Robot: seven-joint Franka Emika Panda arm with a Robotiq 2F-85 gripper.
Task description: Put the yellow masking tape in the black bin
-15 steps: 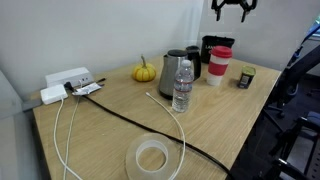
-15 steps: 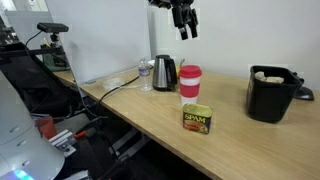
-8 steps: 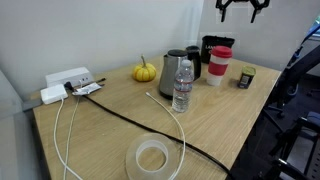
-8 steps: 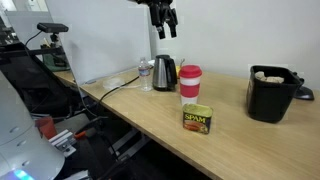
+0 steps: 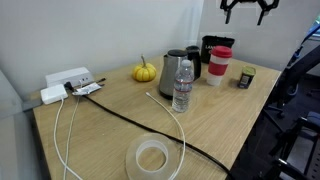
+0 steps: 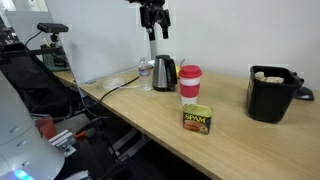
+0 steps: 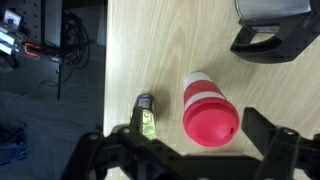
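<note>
**A:** Where are the fingers (image 7: 275,145) at this moment?

**B:** High above the tabletop (image 5: 105,145), touching nothing. The wrist view looks straight down between them. They stand wide apart and hold nothing. Below them a red-lidded cup (image 7: 210,110) stands upright, with a Spam can (image 7: 146,115) just beside it but not touching. Part of a kettle (image 7: 268,25) shows at the upper edge of that view.

**A:** And the yellow masking tape?

**B:** I cannot pick it out in any view. In an exterior view the black bin (image 6: 272,95) stands upright on the tabletop, past the Spam can and well apart from it. Something pale shows at the bin's open top, but it is too blurred to name.

**A:** What else sits on the tabletop?

**B:** In an exterior view a large pale tape roll (image 5: 151,157) lies flat at the near end. A clear water bottle (image 5: 182,85) stands upright just in front of the kettle, and a yellow mini pumpkin (image 5: 145,72) sits beside the kettle toward the wall. A white power strip (image 5: 68,82) rests near the wall edge. A black cable (image 5: 130,118) runs from it across the wood, passing between the bottle and the tape roll.
</note>
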